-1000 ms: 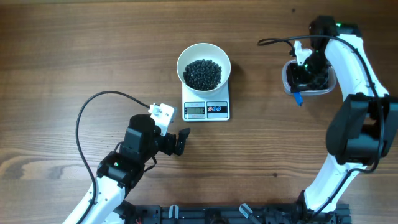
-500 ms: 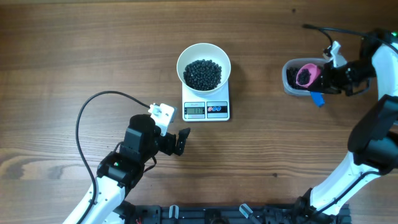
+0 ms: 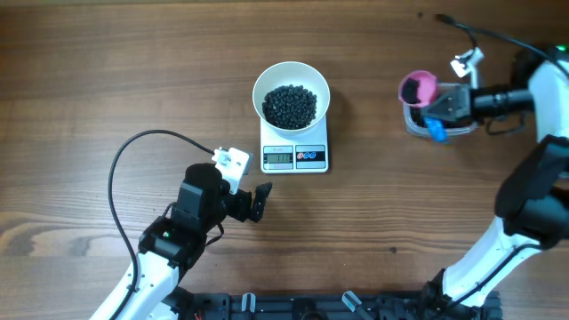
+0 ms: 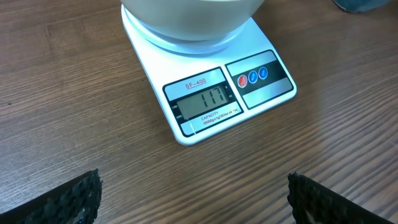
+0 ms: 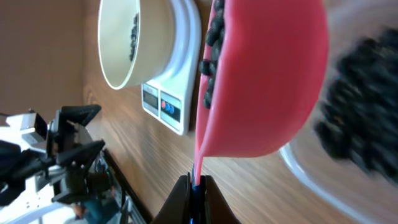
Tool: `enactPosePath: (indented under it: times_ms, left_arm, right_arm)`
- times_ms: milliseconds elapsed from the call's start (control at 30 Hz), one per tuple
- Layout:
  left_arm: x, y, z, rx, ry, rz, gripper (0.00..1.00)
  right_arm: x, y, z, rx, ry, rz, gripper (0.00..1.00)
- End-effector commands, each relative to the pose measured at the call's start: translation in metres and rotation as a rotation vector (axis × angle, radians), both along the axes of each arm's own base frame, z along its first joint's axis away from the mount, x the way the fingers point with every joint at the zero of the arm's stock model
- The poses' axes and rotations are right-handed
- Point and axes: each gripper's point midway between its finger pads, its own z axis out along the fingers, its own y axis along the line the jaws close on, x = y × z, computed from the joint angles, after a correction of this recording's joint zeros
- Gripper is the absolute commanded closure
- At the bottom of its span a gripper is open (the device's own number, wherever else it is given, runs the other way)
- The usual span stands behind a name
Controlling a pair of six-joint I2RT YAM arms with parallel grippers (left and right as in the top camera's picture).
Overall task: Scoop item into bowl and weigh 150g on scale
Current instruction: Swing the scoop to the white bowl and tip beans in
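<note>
I noted the right pincer (image 5: pixel 194 190) clamped on the pink scoop (image 5: pixel 267 81), beans (image 5: pixel 214 37) inside; left pincer (image 3: pixel 256 203) apart, scale (image 4: pixel 211 93) ahead.

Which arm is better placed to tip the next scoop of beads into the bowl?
Right: the right gripper is shut on the pink scoop, loaded with beads, above the tub's edge nearest the bowl. The left gripper is open, empty, parked before the scale.
</note>
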Motion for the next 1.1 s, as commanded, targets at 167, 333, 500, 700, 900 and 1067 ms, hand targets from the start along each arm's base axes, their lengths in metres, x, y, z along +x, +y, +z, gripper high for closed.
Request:
enactPosePath:
  times_ms: [167,333,500,700,900,1067]
  left_arm:
    - [0.000,0.002,0.000,-0.004,0.000,0.015,0.00]
    - [0.000,0.002,0.000,-0.004,0.000,0.015,0.00]
    - [0.000,0.002,0.000,-0.004,0.000,0.016,0.00]
    - [0.000,0.002,0.000,-0.004,0.000,0.015,0.00]
    - [0.000,0.002,0.000,-0.004,0.000,0.015,0.00]
    - [0.000,0.002,0.000,-0.004,0.000,0.015,0.00]
  right_arm:
    - [0.022,0.138,0.012,0.135,0.006,0.139,0.96]
    - [0.025,0.191,0.019,0.080,-0.003,0.181,0.96]
    - [0.034,0.216,0.031,-0.173,-0.109,0.199,0.96]
    - [0.033,0.208,0.016,-0.737,-0.264,0.215,0.96]
    - [0.041,0.200,0.028,-1.147,-0.478,0.261,0.96]
    - [0.041,0.202,0.032,-1.218,-0.536,0.338,0.96]
